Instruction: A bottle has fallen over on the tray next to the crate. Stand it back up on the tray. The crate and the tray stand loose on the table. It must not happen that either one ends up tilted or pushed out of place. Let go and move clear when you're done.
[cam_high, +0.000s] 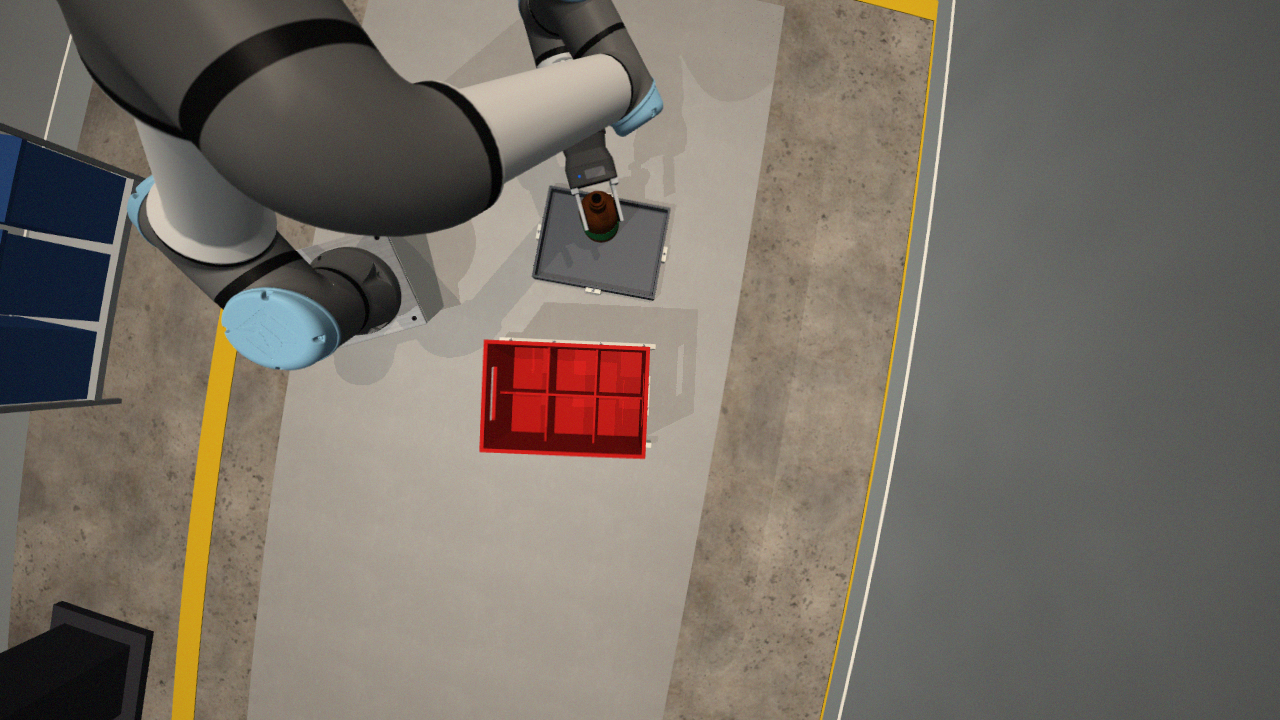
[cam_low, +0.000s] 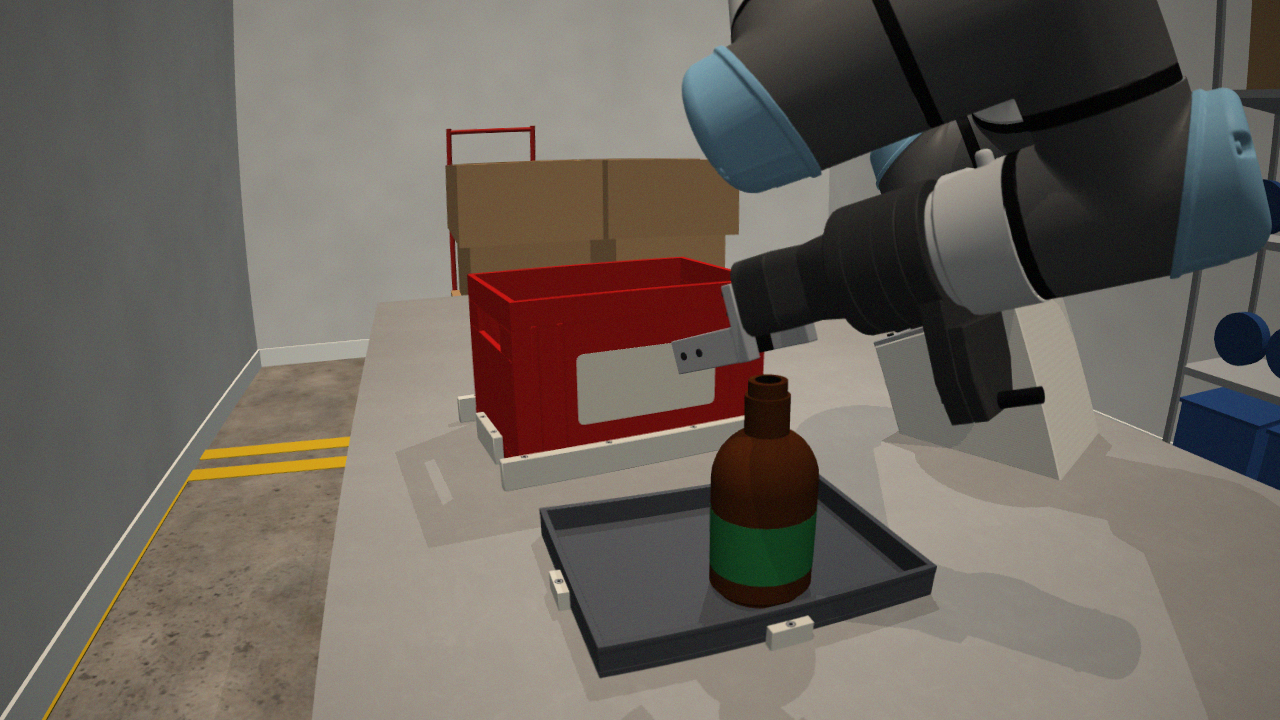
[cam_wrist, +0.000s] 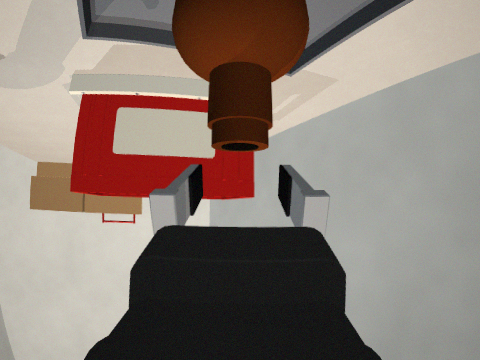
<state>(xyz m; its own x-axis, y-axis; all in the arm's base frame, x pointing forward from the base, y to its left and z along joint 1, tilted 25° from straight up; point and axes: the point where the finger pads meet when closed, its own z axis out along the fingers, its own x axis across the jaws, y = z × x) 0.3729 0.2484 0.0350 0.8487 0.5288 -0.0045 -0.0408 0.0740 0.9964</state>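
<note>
The brown bottle (cam_high: 599, 213) (cam_low: 763, 501) (cam_wrist: 240, 35) with a green label stands upright on the grey tray (cam_high: 617, 268) (cam_low: 644, 573) (cam_wrist: 130, 33), near the tray's edge away from the crate. My gripper (cam_high: 602, 223) (cam_low: 747, 347) (cam_wrist: 240, 180) is open, with nothing between its fingers. It is tilted and lies just above the bottle's mouth; the wrist view shows a gap between the mouth and the fingers. The red crate (cam_high: 563, 454) (cam_low: 541, 358) (cam_wrist: 95, 150) stands beside the tray, and its compartments look empty in the top view.
Small pale blocks sit against the tray, one at its near side (cam_low: 790, 633). A pale strip (cam_low: 608, 453) runs along the crate's foot. The arm's base stand (cam_low: 1065, 385) is beside the tray. Cardboard boxes (cam_low: 528, 205) are beyond the table, and blue bins (cam_high: 62, 277) are at the right.
</note>
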